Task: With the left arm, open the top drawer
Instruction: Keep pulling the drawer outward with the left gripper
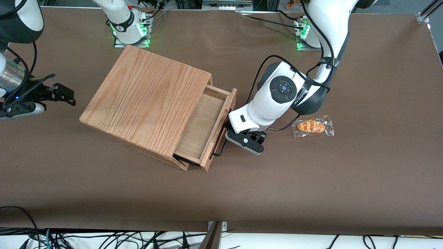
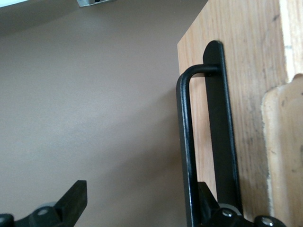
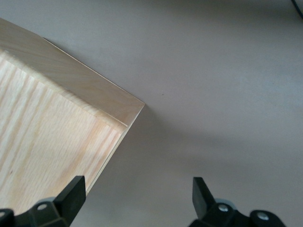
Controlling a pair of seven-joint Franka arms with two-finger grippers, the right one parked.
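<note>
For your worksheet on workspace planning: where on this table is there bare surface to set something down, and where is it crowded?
Bare brown table runs along the edge nearest the front camera, below the cabinet. It is crowded where the gripper, fingers spread, hooks the handle of the part-open top drawer, with the wrapped croissant beside the left arm.

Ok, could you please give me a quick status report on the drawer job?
Gripper open, one finger hooked inside the black bar handle. Top drawer partly pulled out. Wrapped bread beside the arm, not obstructing.
</note>
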